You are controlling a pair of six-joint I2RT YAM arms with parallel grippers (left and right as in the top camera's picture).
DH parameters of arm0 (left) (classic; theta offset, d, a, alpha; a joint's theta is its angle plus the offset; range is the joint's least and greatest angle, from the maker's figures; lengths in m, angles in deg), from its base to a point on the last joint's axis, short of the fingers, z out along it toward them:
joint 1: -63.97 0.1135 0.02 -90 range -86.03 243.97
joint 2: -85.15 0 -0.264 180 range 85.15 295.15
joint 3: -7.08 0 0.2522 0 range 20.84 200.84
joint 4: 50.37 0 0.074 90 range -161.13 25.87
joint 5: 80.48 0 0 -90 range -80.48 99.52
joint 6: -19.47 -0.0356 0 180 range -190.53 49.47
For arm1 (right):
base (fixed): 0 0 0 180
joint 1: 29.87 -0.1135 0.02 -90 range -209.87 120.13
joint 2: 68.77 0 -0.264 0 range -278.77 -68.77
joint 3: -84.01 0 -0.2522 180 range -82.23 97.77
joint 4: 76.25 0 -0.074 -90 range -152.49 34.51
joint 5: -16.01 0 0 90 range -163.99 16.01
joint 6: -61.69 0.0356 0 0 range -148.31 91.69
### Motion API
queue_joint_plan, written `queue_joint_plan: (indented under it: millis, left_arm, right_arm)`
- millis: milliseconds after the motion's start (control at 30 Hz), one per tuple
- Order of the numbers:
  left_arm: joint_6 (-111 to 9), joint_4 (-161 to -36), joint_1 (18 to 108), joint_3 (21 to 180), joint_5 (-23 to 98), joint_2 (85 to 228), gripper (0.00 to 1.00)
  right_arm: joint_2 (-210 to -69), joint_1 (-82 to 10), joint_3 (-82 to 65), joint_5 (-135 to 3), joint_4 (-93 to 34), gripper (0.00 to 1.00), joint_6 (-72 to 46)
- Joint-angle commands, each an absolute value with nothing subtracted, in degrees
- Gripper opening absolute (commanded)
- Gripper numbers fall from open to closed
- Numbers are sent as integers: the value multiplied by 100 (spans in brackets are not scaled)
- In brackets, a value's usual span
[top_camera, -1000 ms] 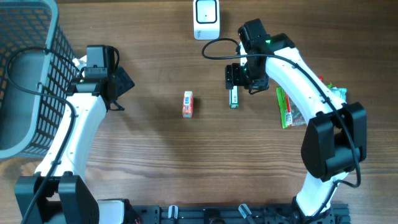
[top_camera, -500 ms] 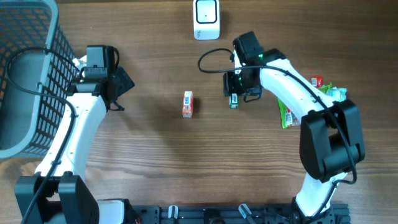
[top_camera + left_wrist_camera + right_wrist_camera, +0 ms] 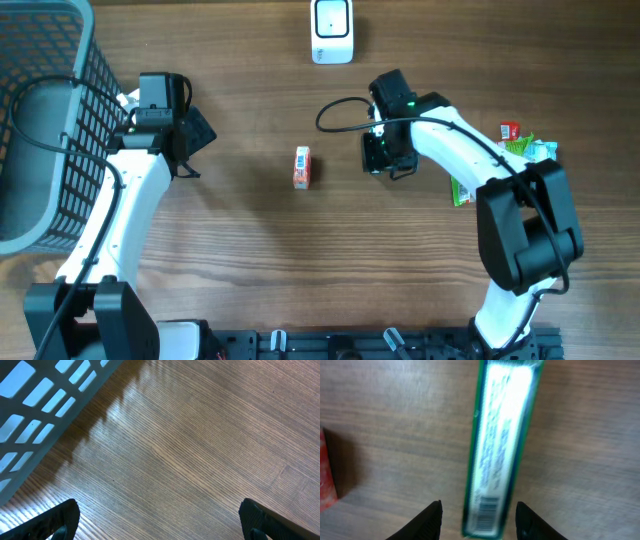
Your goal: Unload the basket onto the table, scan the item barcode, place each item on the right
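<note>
**Right gripper straddled green carton, jaws not yet on it**

The right gripper stood low over the middle of the wooden worktop, a little to the right of centre. Its wrist camera looked straight down on a long green carton lying flat on the wood. The carton ran lengthwise away from the camera, and its pale upper face was blurred by glare. A barcode showed on the end nearest the fingers. The two dark fingers sat one on each side of that end, with a strip of bare wood visible between each finger and the carton's sides. The jaws were therefore apart and gripping nothing. From overhead the gripper hid the carton almost entirely.

A small orange carton lay near the centre of the worktop, to the left of the right gripper and apart from it. Its red edge showed at the left border of the right wrist view. The white scanner stood at the middle of the far edge. A heap of green and red packets lay toward the right edge.

The left gripper hung with jaws spread wide over bare wood, holding nothing. It was beside the grey mesh basket, which filled the far left corner.
</note>
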State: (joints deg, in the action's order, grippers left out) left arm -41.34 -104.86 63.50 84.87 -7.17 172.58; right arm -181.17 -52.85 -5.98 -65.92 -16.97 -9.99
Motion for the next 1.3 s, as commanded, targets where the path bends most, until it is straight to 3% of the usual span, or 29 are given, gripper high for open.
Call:
queue_joint_plan:
  millis: [0, 200, 400, 500, 667, 767, 900, 1033, 1200, 1267]
  left_arm:
    - [-4180, -10473, 6372, 8492, -791, 17287, 100]
    - [-4180, -10471, 6372, 8492, -791, 17287, 100]
    - [-4180, -10471, 6372, 8492, -791, 17287, 100]
    - [-4180, -10471, 6372, 8492, -791, 17287, 100]
    - [-4180, -10471, 6372, 8492, -791, 17287, 100]
    - [-4180, -10471, 6372, 8492, -791, 17287, 100]
    - [-4180, -10471, 6372, 8492, -791, 17287, 100]
    - [-4180, -10471, 6372, 8492, -791, 17287, 100]
    - [-4180, -10473, 6372, 8492, -791, 17287, 100]
    - [-4180, -10471, 6372, 8492, -791, 17287, 100]
  right_arm:
    - [-18089, -5488, -620, -6229, -1564, 49, -500]
    - [-18073, -5567, -616, -4664, -1765, 52, -797]
    - [-17647, -5517, -277, -4528, -1833, 62, -1490]
    - [-17341, -5390, -266, -4668, -2137, 48, -1368]
    - [-17252, -4935, -345, -5993, -2088, 6, 3]
    - [-17254, -4758, -509, -6050, -2003, 4, 529]
    - [-17254, -4850, -996, -6050, -1662, 4, 2236]
    - [-17254, -5126, -1713, -6178, -2115, 4, 3438]
    - [-17254, -5783, -2738, -6633, -4731, 4, 4090]
    - [-17256, -5998, -2821, -7018, -5236, 4, 4088]
